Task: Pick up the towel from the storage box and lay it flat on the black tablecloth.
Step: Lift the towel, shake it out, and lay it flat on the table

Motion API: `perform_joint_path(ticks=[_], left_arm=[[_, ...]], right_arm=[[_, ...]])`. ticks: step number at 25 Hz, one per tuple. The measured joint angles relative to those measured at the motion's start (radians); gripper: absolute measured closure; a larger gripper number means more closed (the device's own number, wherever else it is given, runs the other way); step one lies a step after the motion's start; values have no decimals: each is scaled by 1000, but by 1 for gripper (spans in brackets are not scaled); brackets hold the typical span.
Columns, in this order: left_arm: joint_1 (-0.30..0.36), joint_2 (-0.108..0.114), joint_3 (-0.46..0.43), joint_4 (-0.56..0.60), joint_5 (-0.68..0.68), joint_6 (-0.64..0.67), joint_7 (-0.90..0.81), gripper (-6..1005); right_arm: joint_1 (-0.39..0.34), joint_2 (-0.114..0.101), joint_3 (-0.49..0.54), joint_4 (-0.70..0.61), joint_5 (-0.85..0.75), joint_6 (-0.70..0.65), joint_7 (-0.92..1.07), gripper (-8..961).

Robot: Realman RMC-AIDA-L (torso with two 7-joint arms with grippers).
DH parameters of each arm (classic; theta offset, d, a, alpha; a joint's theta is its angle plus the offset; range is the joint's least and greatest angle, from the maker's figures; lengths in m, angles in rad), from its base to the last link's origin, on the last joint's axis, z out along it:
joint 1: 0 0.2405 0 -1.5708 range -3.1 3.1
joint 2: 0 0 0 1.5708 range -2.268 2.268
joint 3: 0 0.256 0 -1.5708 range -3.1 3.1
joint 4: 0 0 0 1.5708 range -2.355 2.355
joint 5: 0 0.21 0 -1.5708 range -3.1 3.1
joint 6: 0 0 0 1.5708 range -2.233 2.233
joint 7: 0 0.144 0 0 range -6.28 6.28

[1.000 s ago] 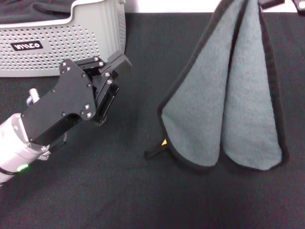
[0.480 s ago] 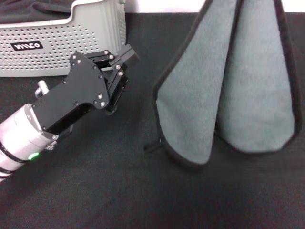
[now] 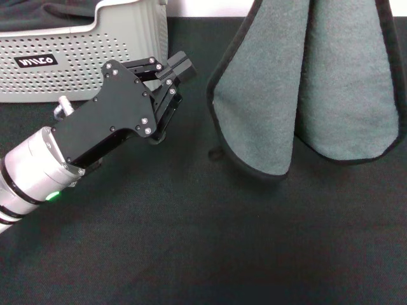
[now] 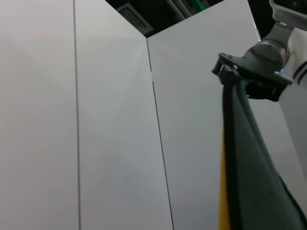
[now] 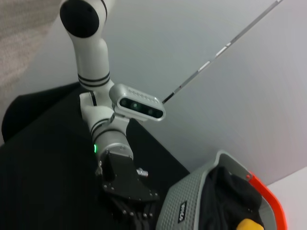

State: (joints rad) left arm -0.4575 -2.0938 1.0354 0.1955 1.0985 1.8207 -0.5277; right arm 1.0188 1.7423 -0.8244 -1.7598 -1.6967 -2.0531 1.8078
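Observation:
The towel [image 3: 267, 95] hangs folded from beyond the top edge of the head view, grey-teal face out, black edging round its lower lobes. It hangs over the black tablecloth [image 3: 191, 241]. The left wrist view shows my right gripper [image 4: 229, 76] shut on the towel's top edge, with the towel [image 4: 254, 182] hanging below it and a strip of its yellow face visible. My left gripper [image 3: 173, 71] is shut and empty, just left of the towel's edge and in front of the storage box [image 3: 82, 38].
A dark grey cloth [image 3: 44, 13] lies in the storage box, whose black label [image 3: 35, 61] faces me. The right wrist view shows my left arm [image 5: 127, 191] beside the box [image 5: 192, 196], which has an orange rim piece.
The towel has risen, its lower edge now higher in the head view. My left gripper has moved up and right, closer to the towel's edge.

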Motion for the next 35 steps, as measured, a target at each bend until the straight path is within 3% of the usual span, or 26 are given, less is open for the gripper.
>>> perform_joint_path(ticks=[12, 15, 19, 23, 25, 30, 35], left_arm=[[2, -3, -10, -5, -11, -19, -2, 926], [5, -3, -8, -6, -16, -31, -16, 868], [7, 7, -4, 1, -5, -34, -66, 790], [27, 34, -4, 16, -3, -31, -143, 712], [45, 48, -4, 36, -3, -28, -188, 475], [90, 66, -4, 87, 5, -6, -267, 277], [91, 83, -3, 109, 78, 9, -376, 200]], right_arm=[[19, -2, -2, -32, -2, -14, -26, 951], [23, -1, -2, -42, -3, -19, -26, 951], [24, 0, 4, -67, -4, -22, -27, 951], [23, -1, 14, -82, -8, -22, -26, 951], [23, -2, 25, -89, -10, -22, -27, 951], [15, -4, 37, -97, -12, -19, -34, 951], [12, -4, 46, -105, -15, -16, -50, 951]])
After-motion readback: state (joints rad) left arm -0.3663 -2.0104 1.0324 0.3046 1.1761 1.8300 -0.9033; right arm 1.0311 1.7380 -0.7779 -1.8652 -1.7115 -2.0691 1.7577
